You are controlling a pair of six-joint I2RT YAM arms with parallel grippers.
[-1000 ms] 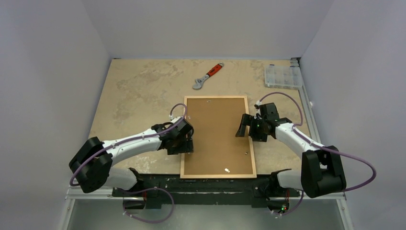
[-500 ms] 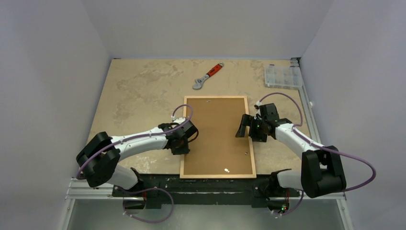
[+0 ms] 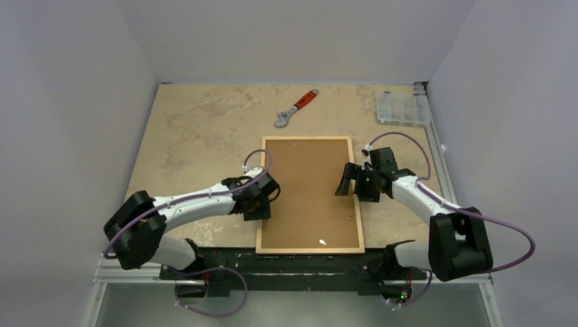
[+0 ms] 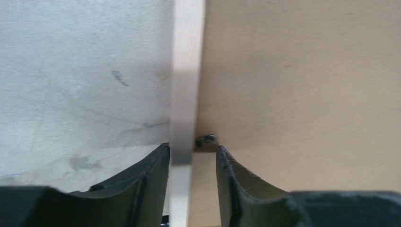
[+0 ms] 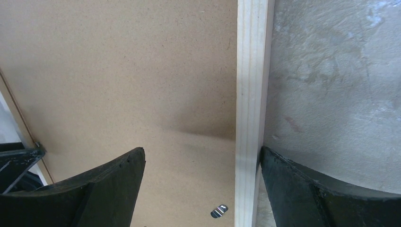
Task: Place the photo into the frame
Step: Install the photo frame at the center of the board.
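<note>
The frame (image 3: 307, 138) lies face down on the table with the brown backing board (image 3: 310, 191) filling it. The photo is out of view. My left gripper (image 3: 262, 208) is at the frame's left side, jaws narrow and astride the wood strip (image 4: 188, 71). Its left finger (image 4: 156, 165) lies against the strip's outer edge. Its right finger (image 4: 227, 170) is over the board with a gap to the strip, just in front of a small metal tab (image 4: 205, 140). My right gripper (image 3: 349, 182) stands wide open across the right strip (image 5: 253, 71), outer finger (image 5: 283, 175) against it.
An orange-handled wrench (image 3: 295, 108) lies behind the frame. A clear plastic compartment box (image 3: 403, 109) sits at the back right corner. Another small metal tab (image 5: 219, 211) shows on the board near the right strip. Grey walls close in on three sides.
My left gripper has narrowed its jaws, settling over the frame's left strip. The right arm and the frame have not moved.
</note>
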